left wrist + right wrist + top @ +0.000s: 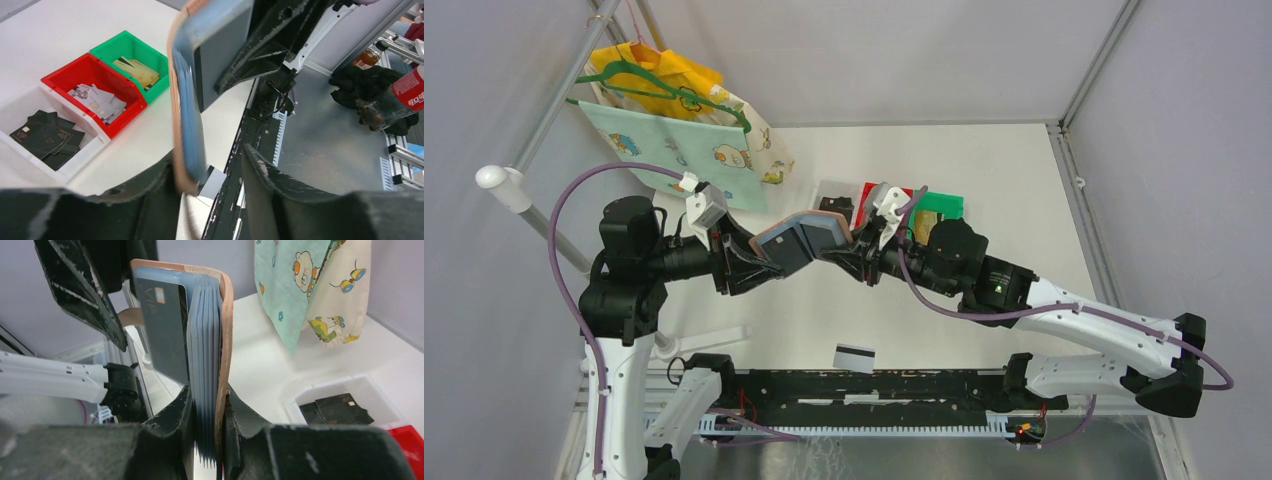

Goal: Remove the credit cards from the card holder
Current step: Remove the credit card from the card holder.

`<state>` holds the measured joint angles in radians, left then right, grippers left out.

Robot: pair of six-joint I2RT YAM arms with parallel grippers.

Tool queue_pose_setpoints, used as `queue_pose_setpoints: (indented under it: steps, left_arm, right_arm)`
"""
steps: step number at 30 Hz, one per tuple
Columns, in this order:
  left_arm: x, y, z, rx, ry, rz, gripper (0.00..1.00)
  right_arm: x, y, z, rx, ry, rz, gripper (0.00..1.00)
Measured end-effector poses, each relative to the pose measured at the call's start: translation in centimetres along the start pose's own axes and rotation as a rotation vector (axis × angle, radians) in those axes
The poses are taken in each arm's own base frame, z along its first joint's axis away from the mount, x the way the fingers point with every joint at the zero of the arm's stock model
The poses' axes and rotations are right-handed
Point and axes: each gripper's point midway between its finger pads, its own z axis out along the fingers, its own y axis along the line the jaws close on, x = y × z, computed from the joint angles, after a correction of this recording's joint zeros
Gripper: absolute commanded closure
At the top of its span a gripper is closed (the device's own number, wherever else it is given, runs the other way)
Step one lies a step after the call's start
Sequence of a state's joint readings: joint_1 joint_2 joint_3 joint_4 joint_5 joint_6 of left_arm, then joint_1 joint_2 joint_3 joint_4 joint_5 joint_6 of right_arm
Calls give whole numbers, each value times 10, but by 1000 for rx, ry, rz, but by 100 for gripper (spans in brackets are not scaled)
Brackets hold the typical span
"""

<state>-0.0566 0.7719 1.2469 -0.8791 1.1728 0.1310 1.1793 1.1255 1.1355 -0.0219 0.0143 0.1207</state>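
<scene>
The card holder (802, 240), reddish-brown with light blue pockets, hangs open above the table between both arms. My right gripper (205, 400) is shut on one half, pinching the stacked pockets and the leather cover (226, 330). A dark credit card (167, 325) sits in the open pocket. My left gripper (210, 160) stands open around the other half (187, 100). That flap rests against one finger (145, 195), with a gap to the other finger (265, 175). A white credit card with a black stripe (854, 357) lies on the table by the front edge.
Three bins stand at the back: white (30, 135) with dark cards, red (92, 95) with pale cards, green (135, 62) with tan cards. Printed fabric bags (684, 120) hang from a rail at the back left. A black rail (874, 385) runs along the front edge.
</scene>
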Motion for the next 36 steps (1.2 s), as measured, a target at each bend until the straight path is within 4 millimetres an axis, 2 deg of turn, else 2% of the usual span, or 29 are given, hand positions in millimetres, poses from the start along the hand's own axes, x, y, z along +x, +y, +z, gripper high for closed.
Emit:
queue_pose_setpoints:
  steps: [5, 9, 10, 16, 26, 31, 36]
  left_arm:
    - [-1, -3, 0, 15, -3, -19, 57]
    - [-1, 0, 0, -4, -3, -26, 42]
    - [-2, 3, 0, -25, -5, -26, 35]
    - [-2, 14, -1, -105, -21, -64, 28]
    - [-19, 4, 1, -85, -138, -132, 30]
    - [-30, -2, 2, -52, -234, -194, 36]
    - [-51, -7, 2, -19, -294, -213, 46]
  right_arm:
    - [-9, 0, 1, -24, -78, 113, 100]
    - [-23, 12, 2, -82, -129, 172, 100]
    - [-25, 14, 1, -93, -137, 183, 100]
    - [-35, 19, 1, -117, -172, 241, 100]
    - [-43, 13, -4, -98, -238, 332, 100]
    - [-43, 15, -5, -113, -265, 388, 100]
    - [-48, 16, -5, -124, -299, 432, 100]
